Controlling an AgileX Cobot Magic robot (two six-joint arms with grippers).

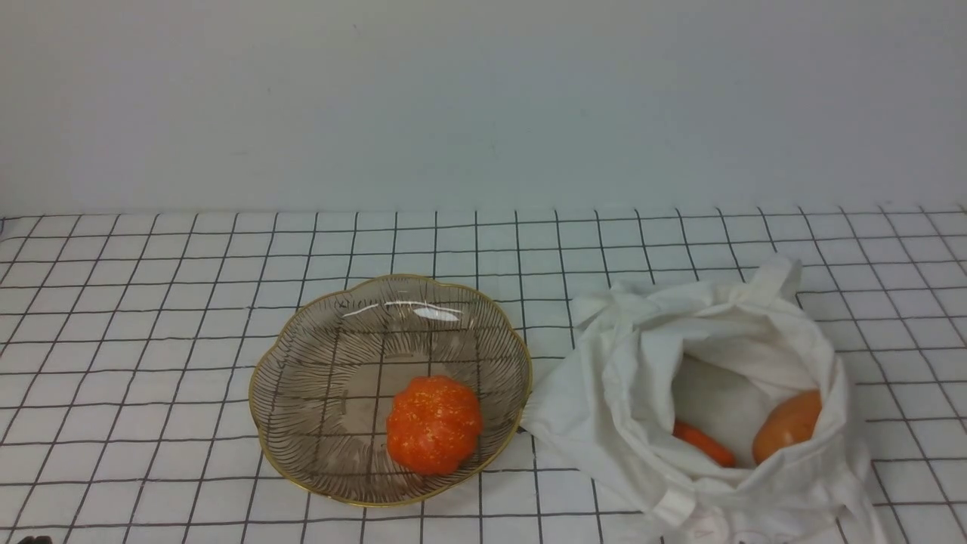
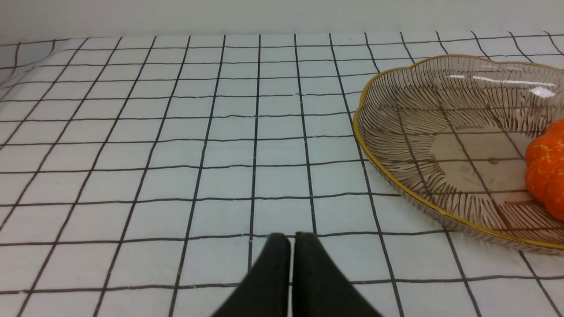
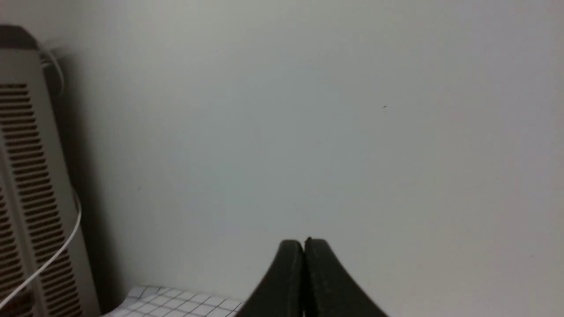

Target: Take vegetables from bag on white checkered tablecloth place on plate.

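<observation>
The glass plate [image 1: 302,355] with a gold scalloped rim sits mid-table on the checkered tablecloth [image 1: 151,302]. The orange pumpkin [image 1: 434,425] lies in it, near its front right. The white cloth bag [image 1: 634,378] stands open to the plate's right, with the slim carrot [image 1: 704,443] and the smooth orange-tan piece [image 1: 787,425] inside. Neither gripper shows in the front view. In the left wrist view my left gripper [image 2: 291,237] is shut and empty, low over the cloth, beside the plate [image 2: 396,176] and apart from it; the pumpkin [image 2: 546,167] shows at the edge. My right gripper [image 3: 303,242] is shut, empty, facing the wall.
A plain white wall [image 1: 483,98] runs behind the table's far edge. In the right wrist view a grey vented unit [image 3: 26,185] with a white cable stands beside a corner of the tablecloth [image 3: 176,301].
</observation>
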